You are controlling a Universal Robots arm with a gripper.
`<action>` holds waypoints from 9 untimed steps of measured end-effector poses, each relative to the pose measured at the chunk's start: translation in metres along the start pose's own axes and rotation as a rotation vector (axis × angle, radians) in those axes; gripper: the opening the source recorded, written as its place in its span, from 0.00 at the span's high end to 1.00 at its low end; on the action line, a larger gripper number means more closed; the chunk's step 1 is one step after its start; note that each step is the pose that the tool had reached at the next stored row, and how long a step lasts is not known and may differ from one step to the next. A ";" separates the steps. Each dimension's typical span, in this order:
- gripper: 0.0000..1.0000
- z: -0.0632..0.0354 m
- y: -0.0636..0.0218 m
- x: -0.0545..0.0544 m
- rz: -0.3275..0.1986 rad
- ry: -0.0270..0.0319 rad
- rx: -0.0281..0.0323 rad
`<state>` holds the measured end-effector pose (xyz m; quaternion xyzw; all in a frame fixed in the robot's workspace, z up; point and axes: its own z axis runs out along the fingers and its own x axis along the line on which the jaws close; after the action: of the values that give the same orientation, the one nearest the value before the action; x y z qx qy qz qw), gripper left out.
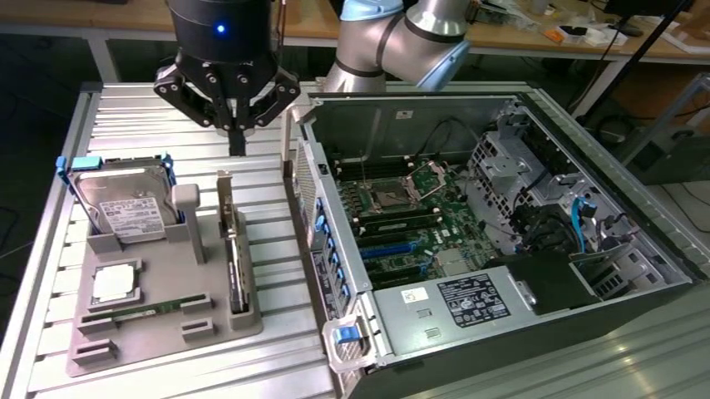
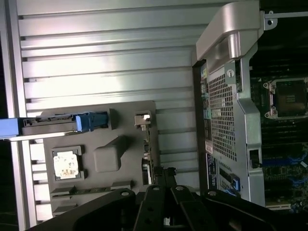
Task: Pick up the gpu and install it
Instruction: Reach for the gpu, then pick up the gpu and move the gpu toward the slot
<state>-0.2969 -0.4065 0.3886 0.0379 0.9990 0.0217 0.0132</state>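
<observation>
The fingers (image 1: 236, 141) pressed together, empty, above the gpu (image 1: 234, 258); its fan face hidden, edge-on in the tray (image 1: 166, 332).

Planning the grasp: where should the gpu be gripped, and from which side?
Grip the gpu by its exposed top edge, from straight above. It stands on edge in the holder slot, so fingers can likely pinch its two flat faces.

Thin dark gpu (image 1: 235, 258) with silvery end bracket, upright on edge in grey holder (image 1: 150, 331), directly beneath the gripper (image 1: 236, 150), untouched.
</observation>
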 end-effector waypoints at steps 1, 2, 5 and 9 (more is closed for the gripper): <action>0.89 0.0001 -0.0005 0.001 0.000 -0.0001 0.0000; 0.89 0.0000 -0.0007 0.003 0.000 0.0000 0.0000; 0.89 0.0000 -0.0008 0.003 0.000 0.0000 0.0000; 0.89 0.0000 -0.0008 0.004 0.000 0.0000 0.0000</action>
<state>-0.3004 -0.4070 0.3885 0.0379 0.9990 0.0217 0.0132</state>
